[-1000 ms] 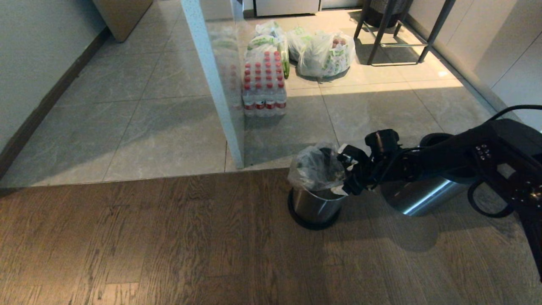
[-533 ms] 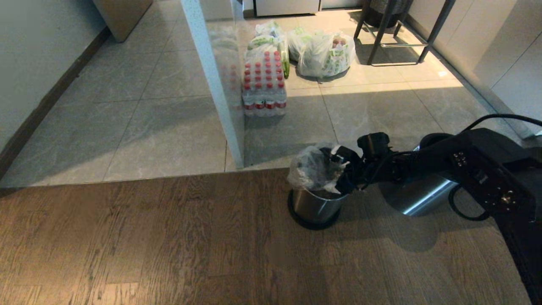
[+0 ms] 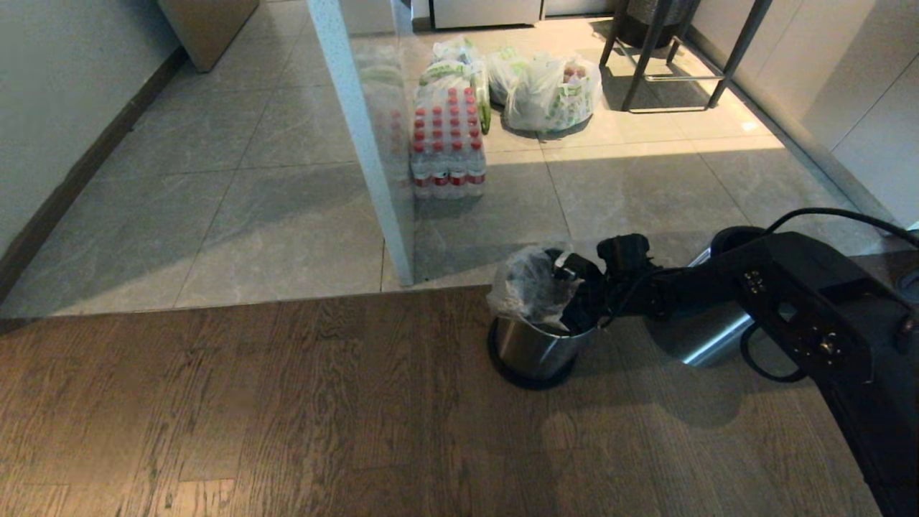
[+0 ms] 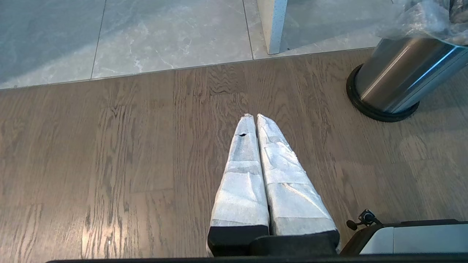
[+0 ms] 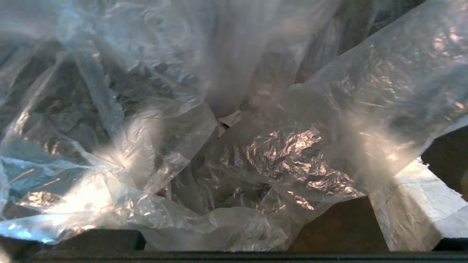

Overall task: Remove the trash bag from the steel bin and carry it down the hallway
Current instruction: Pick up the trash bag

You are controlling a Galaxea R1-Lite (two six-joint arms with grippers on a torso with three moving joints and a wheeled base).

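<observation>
The steel bin (image 3: 535, 348) stands on the wood floor just short of the seam where the grey tiles begin, and the trash bag (image 3: 528, 287) sits in it with its loose, crinkled top billowing up above the rim, dark rubbish showing through the clear film. That raised, slack collar is the only part of the bag offered for a grasp, which seems to be why the right arm reaches in from the robot's right and brings the right gripper (image 3: 571, 291) to the near side of the bag's mouth, above the bin rather than beside its wall. In the right wrist view the clear plastic fills almost everything, folds of it lying across and between the fingers, with one white-wrapped finger (image 5: 413, 204) showing at the edge; the jaws stand spread wide and have not pinched any film yet, so the bag is not held. The left gripper (image 4: 252, 118) hangs parked over bare floorboards well apart from the bin, its two white-wrapped fingers pressed together with nothing between them. A larger shiny cylinder (image 3: 707, 337) lies behind the right arm, and a shrink-wrapped pack of bottles (image 3: 446, 143) and printed white bags (image 3: 549, 90) rest on the tiles beyond.
</observation>
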